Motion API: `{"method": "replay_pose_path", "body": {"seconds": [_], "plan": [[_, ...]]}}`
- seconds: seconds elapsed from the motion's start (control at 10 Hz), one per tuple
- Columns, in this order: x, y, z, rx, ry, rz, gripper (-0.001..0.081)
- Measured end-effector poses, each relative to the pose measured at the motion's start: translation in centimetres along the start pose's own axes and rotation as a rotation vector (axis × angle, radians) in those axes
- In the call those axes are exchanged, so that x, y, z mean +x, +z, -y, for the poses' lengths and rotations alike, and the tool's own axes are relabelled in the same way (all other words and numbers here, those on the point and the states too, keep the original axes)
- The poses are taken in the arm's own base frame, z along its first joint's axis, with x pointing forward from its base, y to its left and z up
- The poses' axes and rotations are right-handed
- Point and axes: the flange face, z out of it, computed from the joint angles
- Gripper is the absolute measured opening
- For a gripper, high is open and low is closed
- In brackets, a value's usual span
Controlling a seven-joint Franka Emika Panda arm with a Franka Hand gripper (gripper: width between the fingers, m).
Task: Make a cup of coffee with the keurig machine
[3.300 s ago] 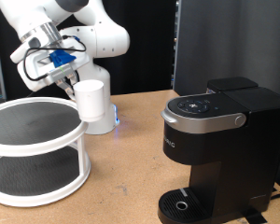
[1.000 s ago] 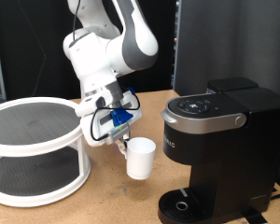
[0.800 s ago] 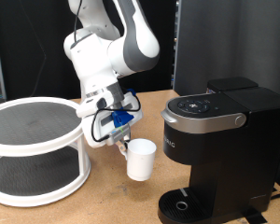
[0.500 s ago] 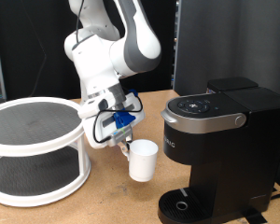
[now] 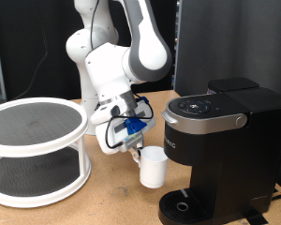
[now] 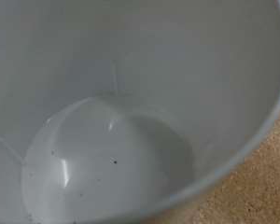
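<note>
**Op:** Exterior view first: I've got the cup hanging in the air off the gripper, just to the exterior view's left of the keurig. It's low, near the level of the drip base, but not over it.

**Obs:** Are the fingers actually on it?

**Op:** They're clamped on the rim at the side of the cup nearest the arm, I'd say. The cup hangs clear of the table with nothing else under it, so the grip must be carrying it. It sits slightly tilted, mouth up.

**Obs:** Why grab it by the rim?

**Op:** My guess: a rim pinch keeps the hand above and to one side, so the cup's body can slide under the brew head without the fingers fouling the machine.

**Obs:** Wrist camera?

**Op:** All cup. I'm looking straight down into the white interior, a few dark specks on the bottom, no liquid. A corner of tan tabletop shows past the rim. No fingers in that shot.

**Obs:** Machine state?

**Op:** Lid down, button panel facing up, base bare. The white two-tier rack stands well apart at the exterior view's left.
</note>
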Motion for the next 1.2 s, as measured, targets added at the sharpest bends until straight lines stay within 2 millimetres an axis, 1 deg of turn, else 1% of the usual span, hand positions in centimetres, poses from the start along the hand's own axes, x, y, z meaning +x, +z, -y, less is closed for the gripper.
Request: {"method": "replay_pose_path", "body": {"seconds": [0.2,0.6,0.9,1.2], "plan": [[0.6,0.7,1.1,0.019,0.002,-0.013,0.0074],[2.1,1.5,2.6,0.026,0.025,-0.051,0.0074],[3.2,2.0,3.3,0.021,0.019,-0.064,0.0074],[3.8,2.4,3.5,0.022,0.028,-0.067,0.0074]]}}
